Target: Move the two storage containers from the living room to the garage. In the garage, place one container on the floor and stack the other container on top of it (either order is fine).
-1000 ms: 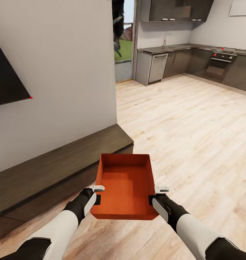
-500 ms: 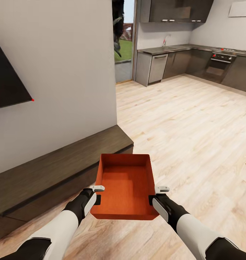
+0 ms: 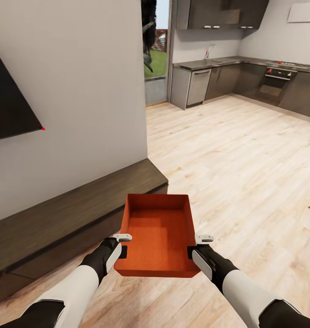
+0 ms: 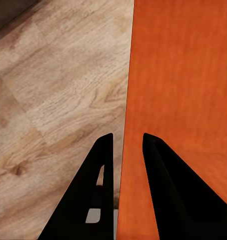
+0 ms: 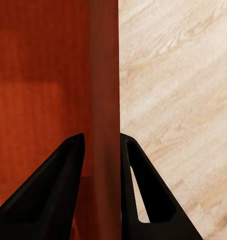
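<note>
Head view: an orange-red rectangular open-top bin [image 3: 157, 239] hangs between both grippers, left gripper [image 3: 122, 246] and right gripper [image 3: 198, 247] each pinching a side wall. Carrying step (garage unseen); next calls for driving on over the light wood plank floor [image 3: 236, 150].

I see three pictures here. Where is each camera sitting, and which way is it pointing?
Head view: on the robot's head, facing forward and down; both arms hold the storage container above the wood floor.
Left wrist view: near the left gripper, looking along its fingers astride the container's wall.
Right wrist view: near the right gripper, likewise astride a wall.
All three share the container and floor.
</note>
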Tool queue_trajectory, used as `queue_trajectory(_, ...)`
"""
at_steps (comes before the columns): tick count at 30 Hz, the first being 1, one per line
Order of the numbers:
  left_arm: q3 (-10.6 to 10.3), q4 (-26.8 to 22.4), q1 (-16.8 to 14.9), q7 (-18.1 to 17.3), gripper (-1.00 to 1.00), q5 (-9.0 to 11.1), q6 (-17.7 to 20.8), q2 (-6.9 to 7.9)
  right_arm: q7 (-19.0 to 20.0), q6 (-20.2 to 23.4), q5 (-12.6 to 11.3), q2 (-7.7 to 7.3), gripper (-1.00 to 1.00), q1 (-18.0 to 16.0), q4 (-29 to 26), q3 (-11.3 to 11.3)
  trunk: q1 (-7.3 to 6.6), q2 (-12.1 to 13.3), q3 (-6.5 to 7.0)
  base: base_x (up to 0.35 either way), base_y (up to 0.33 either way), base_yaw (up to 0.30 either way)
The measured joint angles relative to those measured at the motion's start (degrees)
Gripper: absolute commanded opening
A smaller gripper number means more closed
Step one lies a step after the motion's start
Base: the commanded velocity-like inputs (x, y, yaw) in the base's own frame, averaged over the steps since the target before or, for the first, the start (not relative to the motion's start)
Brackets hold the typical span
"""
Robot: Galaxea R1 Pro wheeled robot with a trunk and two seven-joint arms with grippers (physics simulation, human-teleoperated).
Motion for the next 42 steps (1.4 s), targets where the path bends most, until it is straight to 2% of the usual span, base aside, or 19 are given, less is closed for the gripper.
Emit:
queue_trajectory(25,-0.1,-0.1,0.0,0.0,-1.00,0.0,0.0,0.01,0.0,-0.1,0.0,0.00,-1.00,0.0,0.0,0.0,-5.50,10.0,4.50,0.000,0.000,0.000)
queue_trajectory(42,-0.1,-0.1,0.0,0.0,-1.00,0.0,0.0,0.02,0.0,-0.1,0.0,0.00,-1.00,0.0,0.0,0.0,-5.50,10.1,4.50,0.000,0.000,0.000)
